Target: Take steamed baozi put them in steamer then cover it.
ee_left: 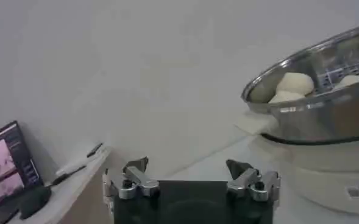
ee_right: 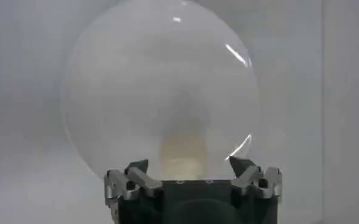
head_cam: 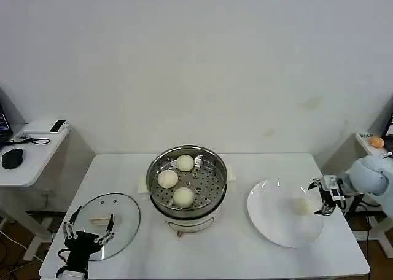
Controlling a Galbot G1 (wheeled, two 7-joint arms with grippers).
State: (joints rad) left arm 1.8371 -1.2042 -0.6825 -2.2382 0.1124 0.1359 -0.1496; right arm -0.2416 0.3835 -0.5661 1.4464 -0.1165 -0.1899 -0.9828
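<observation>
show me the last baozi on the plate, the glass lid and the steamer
baozi on the plate [head_cam: 301, 206], head view, top of the bun
glass lid [head_cam: 102, 218], head view, beige handle
steamer [head_cam: 186, 153], head view, far rim

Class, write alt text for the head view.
Three steamed baozi sit in the steamer; a fourth lies on a white plate before the open right gripper. The open left gripper hovers over the cover.

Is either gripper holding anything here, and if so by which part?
Nothing is held. The right gripper is open at the last baozi on the plate; the left gripper is open above the cover.
</observation>
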